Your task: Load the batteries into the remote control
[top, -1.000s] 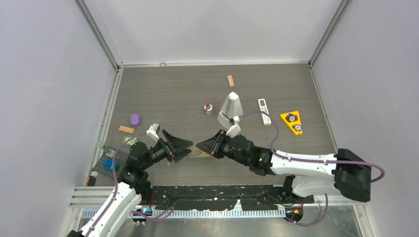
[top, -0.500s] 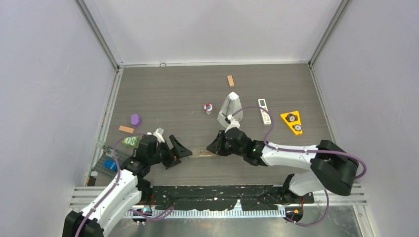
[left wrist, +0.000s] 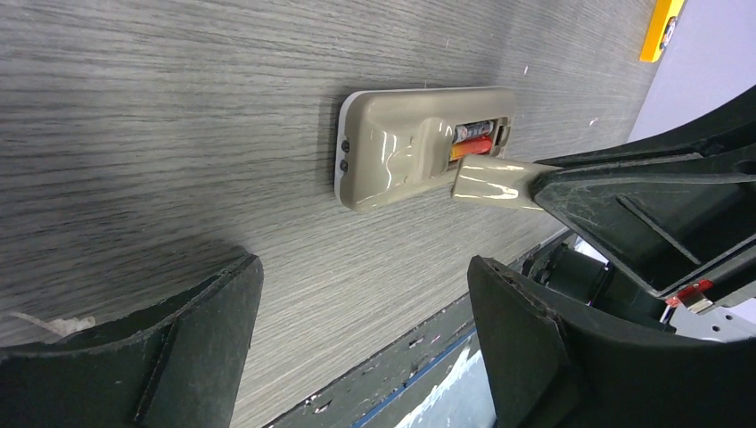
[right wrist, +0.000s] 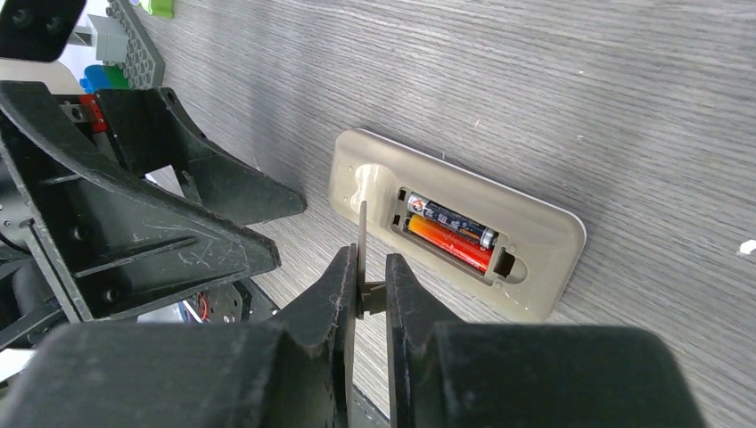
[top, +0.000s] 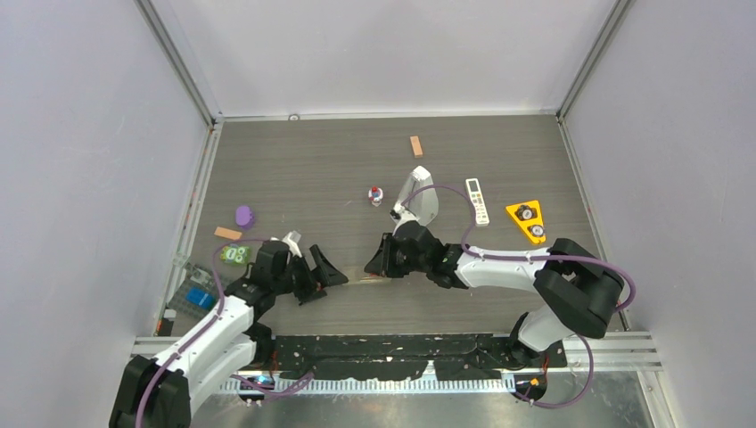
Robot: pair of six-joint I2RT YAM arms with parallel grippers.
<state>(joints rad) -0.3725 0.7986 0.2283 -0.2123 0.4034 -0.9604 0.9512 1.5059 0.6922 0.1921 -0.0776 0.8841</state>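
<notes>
The remote control lies grey-brown side up near the table's front edge, between the two grippers; it also shows in the right wrist view and faintly in the top view. Its battery bay is open, and two batteries lie side by side in it, one dark and one orange-red; they also show in the left wrist view. My right gripper is shut on the thin cover, held on edge just beside the bay. My left gripper is open and empty, a little left of the remote.
Behind the right arm stand a grey metronome, a short white remote with buttons and a yellow triangle block. A small ball, a purple piece, orange blocks and a brick plate lie around.
Both grippers have come down toward the table on either side of the remote. The right gripper still holds the cover and now has it close to the open bay.
</notes>
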